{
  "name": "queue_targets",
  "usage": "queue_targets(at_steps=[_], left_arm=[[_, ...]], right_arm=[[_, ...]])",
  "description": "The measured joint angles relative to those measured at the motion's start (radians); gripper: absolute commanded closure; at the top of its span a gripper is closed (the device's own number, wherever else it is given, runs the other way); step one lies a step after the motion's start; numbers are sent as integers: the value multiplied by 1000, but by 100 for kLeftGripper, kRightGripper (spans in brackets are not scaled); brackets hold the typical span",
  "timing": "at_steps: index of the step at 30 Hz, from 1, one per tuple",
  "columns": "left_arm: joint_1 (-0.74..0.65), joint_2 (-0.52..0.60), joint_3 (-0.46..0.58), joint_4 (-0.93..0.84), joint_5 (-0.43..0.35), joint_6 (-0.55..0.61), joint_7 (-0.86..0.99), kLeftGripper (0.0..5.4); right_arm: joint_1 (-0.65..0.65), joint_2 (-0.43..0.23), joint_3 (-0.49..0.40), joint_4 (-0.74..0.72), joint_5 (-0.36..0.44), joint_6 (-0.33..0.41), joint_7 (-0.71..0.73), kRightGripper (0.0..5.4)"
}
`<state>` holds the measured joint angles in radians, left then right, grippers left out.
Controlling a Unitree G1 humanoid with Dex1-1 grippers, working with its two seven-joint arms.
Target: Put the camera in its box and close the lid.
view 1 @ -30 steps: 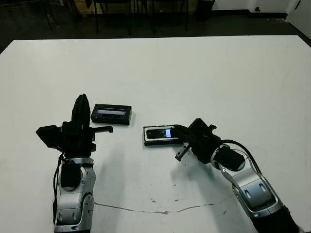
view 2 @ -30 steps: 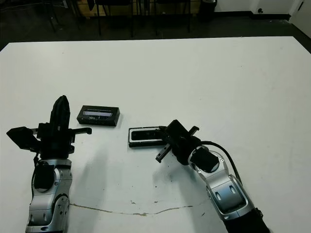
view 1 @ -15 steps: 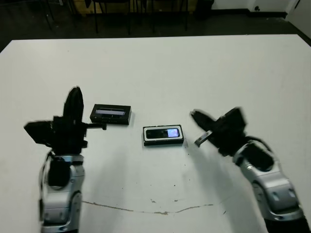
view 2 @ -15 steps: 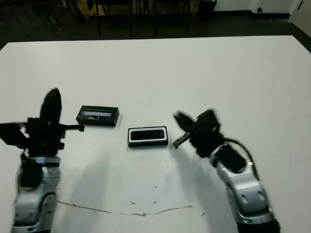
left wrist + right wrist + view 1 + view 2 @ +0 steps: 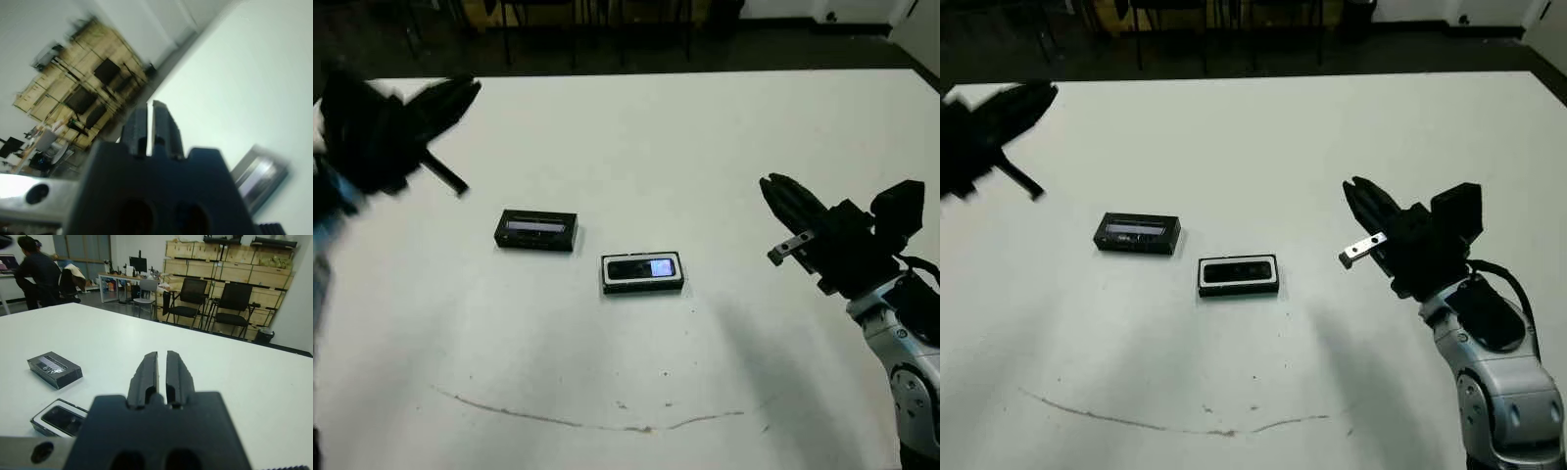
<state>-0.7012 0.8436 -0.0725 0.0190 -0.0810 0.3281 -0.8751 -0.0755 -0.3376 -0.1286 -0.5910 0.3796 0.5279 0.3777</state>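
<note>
A: What is the surface (image 5: pixel 705 137) looking like?

B: It is showing white and broad, with a thin, wavy dark line (image 5: pixel 607 423) running across it on the robot's side of the box (image 5: pixel 642 273). The box is lying flat near the middle, open, with the camera (image 5: pixel 643 267) sitting inside it and its small screen glowing bluish-white.

A: And the lid (image 5: pixel 536 230)?

B: It is lying just beside the box, towards the robot's left and a little farther from the robot, not touching it. A pale glossy stripe is running along its top.

A: What are the arms doing?

B: The right gripper (image 5: pixel 162 369) is hanging above the surface, well apart from the box on the robot's right, its two fingers pressed nearly together and clasping nothing. The left gripper (image 5: pixel 152 126) is raised high to the left of the lid, blurred in the head views; its wrist view is showing the fingers drawn together, likewise empty.

A: And the room beyond the box?

B: Black office chairs (image 5: pixel 212 303) are standing in front of stacked cardboard boxes (image 5: pixel 230 259) past the far edge of the surface. A person in dark clothes (image 5: pixel 36 276) is sitting at a desk farther back.
</note>
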Motion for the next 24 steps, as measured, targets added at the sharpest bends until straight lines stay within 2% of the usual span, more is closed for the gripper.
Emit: queue_targets(at_steps=[4, 8, 11, 17, 24], left_arm=[[-241, -22, -192, 299, 123, 14, -210, 540], [-375, -141, -275, 608, 187, -6, -260, 540], [-426, -233, -319, 808, 253, -58, -246, 540], [-447, -344, -386, 983, 374, -98, -188, 540], [-450, -408, -385, 1072, 412, -149, -112, 540]], right_arm=[[-12, 0, 11, 18, 6, 1, 0, 539], [-14, -2, 18, 27, 7, 1, 3, 539], [-15, -7, 22, 35, 8, 1, 10, 539], [-14, -10, 32, 37, -6, 1, 0, 539], [-14, -9, 52, 75, -3, -10, 18, 539]])
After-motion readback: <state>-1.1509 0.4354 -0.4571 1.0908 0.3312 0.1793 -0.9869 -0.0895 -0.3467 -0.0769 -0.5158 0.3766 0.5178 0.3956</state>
